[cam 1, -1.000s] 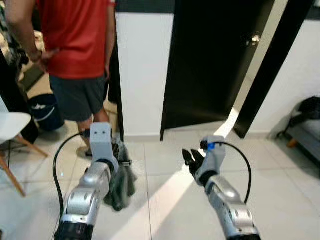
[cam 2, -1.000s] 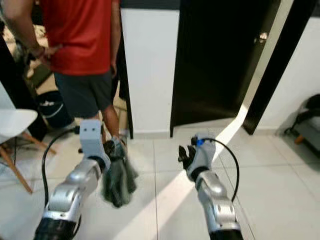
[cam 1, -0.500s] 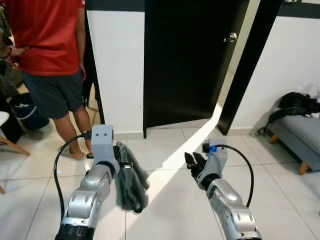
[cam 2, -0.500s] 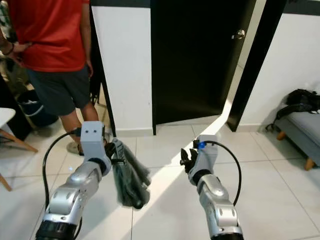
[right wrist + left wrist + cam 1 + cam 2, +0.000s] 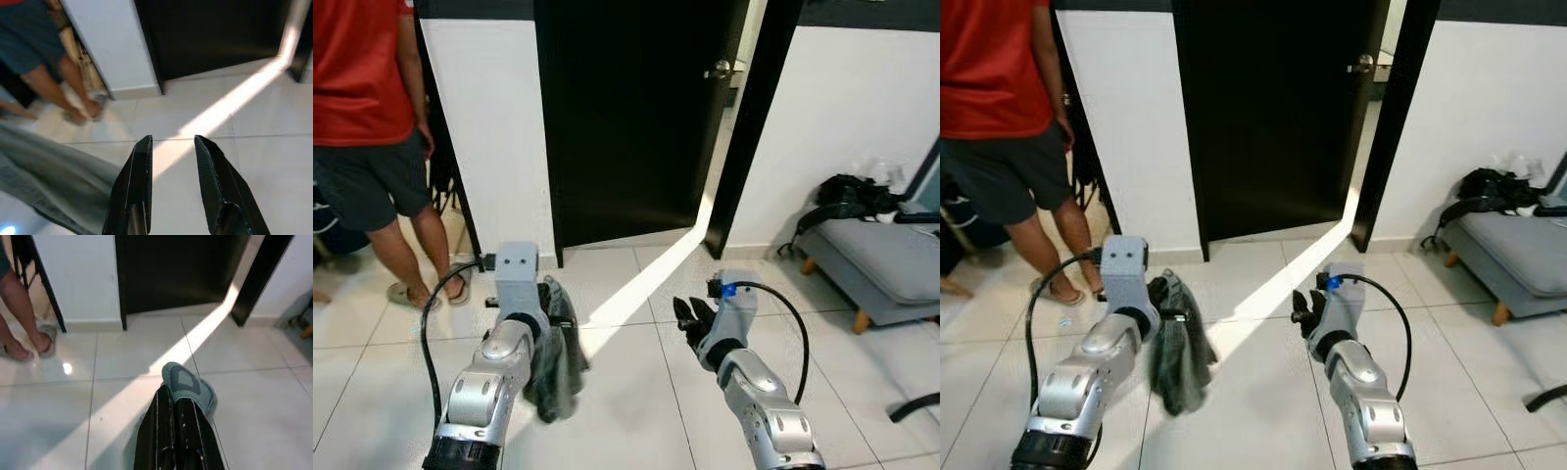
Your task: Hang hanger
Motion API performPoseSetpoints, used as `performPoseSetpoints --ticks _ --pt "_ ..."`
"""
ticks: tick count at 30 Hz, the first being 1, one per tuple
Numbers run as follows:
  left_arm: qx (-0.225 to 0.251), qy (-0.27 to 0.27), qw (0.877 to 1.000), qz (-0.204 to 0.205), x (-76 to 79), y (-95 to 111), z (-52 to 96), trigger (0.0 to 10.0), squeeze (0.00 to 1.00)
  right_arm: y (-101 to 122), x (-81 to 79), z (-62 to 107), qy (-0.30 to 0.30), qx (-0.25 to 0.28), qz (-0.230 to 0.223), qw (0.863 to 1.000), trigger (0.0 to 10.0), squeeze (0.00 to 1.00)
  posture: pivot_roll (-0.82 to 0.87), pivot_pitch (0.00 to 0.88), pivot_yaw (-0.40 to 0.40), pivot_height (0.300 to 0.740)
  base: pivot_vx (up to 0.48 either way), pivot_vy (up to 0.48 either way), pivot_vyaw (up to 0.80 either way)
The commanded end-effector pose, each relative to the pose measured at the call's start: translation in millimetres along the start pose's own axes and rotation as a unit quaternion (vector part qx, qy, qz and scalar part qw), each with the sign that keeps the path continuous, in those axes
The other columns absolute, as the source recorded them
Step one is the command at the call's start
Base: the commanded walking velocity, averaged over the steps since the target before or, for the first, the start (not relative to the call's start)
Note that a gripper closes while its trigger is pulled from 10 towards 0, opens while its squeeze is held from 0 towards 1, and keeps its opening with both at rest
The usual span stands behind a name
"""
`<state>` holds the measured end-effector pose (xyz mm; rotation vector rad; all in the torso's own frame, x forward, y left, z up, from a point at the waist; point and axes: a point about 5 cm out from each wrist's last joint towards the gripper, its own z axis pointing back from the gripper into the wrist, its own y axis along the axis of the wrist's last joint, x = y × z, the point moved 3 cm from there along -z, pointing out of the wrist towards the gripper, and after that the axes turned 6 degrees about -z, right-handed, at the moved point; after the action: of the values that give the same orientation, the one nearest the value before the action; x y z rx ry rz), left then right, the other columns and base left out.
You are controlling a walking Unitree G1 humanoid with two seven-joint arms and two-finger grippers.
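I see one grey garment (image 5: 555, 357) hanging from my left gripper (image 5: 175, 404), whose fingers (image 5: 159, 431) are pressed together on the cloth; any hanger under it is hidden, so I cannot tell if one is there. The cloth dangles beside my left arm, above the floor (image 5: 626, 411), with its top edge poking past the fingertips in the left wrist view. My right gripper (image 5: 172, 147) hovers at about the same height, fingers (image 5: 134, 181) spread apart with nothing between them.

The floor is white glossy tile, crossed by one bright strip of light (image 5: 651, 279) running from the gap of one black door (image 5: 626, 117) that stands ajar, with a metal handle (image 5: 722, 69). White wall (image 5: 489, 127) flanks the door on both sides. One person (image 5: 367, 108) in a red shirt and dark shorts stands to my left, in sandals, near a black frame (image 5: 445, 166). To my right sits one grey sofa (image 5: 881, 259) on wooden legs, with one black bag (image 5: 847, 194) at its end.
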<state>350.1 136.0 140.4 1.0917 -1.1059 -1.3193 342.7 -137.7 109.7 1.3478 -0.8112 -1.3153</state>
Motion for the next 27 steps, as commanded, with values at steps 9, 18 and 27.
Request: performPoseSetpoints --ticks 9,18,27 --pt "0.003 -0.005 1.0 -0.004 2.6 2.9 -0.3 10.0 0.0 -2.4 2.0 0.0 -0.008 -0.004 0.004 1.0 10.0 0.0 -0.1 0.052 -0.028 0.735 0.0 -0.48 0.0" --pt "0.004 -0.009 1.0 -0.006 4.1 4.1 -0.9 10.0 0.0 -2.0 4.9 0.9 -0.013 -0.002 0.007 1.0 10.0 0.0 -0.11 0.043 -0.023 0.735 0.0 -0.48 0.0" --pt "0.007 -0.013 1.0 -0.015 5.2 5.4 -1.7 10.0 0.0 -2.3 5.5 0.0 -0.014 -0.001 0.009 1.0 10.0 0.0 -0.11 0.022 -0.019 0.735 0.0 -0.48 0.0"
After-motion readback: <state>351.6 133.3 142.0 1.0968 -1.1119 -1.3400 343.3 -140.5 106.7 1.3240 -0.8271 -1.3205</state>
